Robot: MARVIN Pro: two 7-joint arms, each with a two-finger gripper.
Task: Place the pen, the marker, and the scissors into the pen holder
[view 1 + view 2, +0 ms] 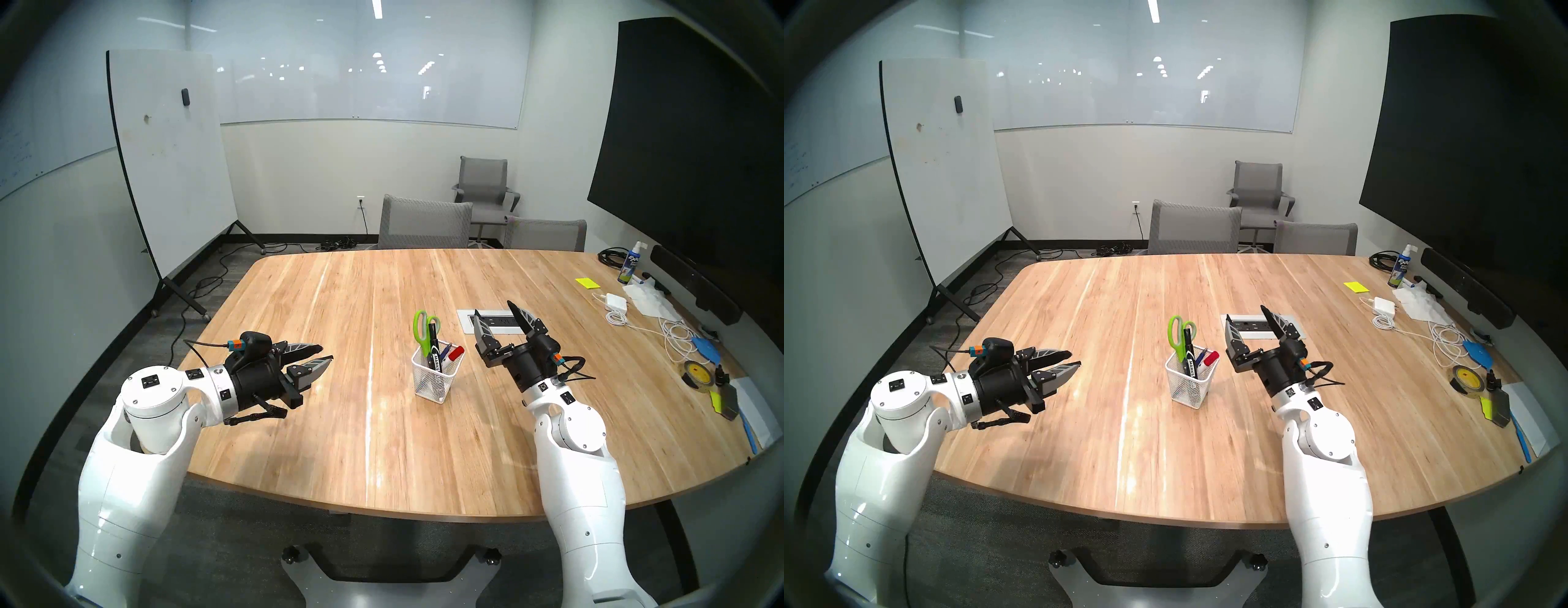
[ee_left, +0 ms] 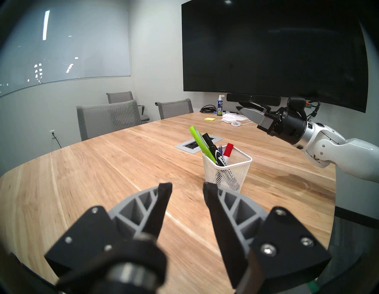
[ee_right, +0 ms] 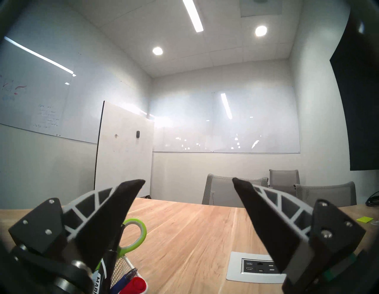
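4 things are sitting in the pen holder (image 1: 432, 382) already: the scissors (image 1: 424, 327) blades-down with the lime loops sticking up highest, a black marker (image 1: 435, 352) leaning beside them, the slim blue pen (image 1: 444, 350), and a red-capped marker (image 1: 455, 353) on the holder's right side. The holder stands upright near the middle of the table (image 1: 339, 424), a bit closer to the near edge than the far one.

Both arms hang above the wood, 1 on each side of the holder and well apart from it. The left gripper (image 1: 324, 353) points roughly level toward the holder, fingers about half open with a clear gap at the tips and nothing in between. The right gripper (image 1: 494, 308) tilts upward with its fingers spread wide, empty too, hovering on the near side of the power outlet panel (image 3: 258, 267) set into the tabletop.
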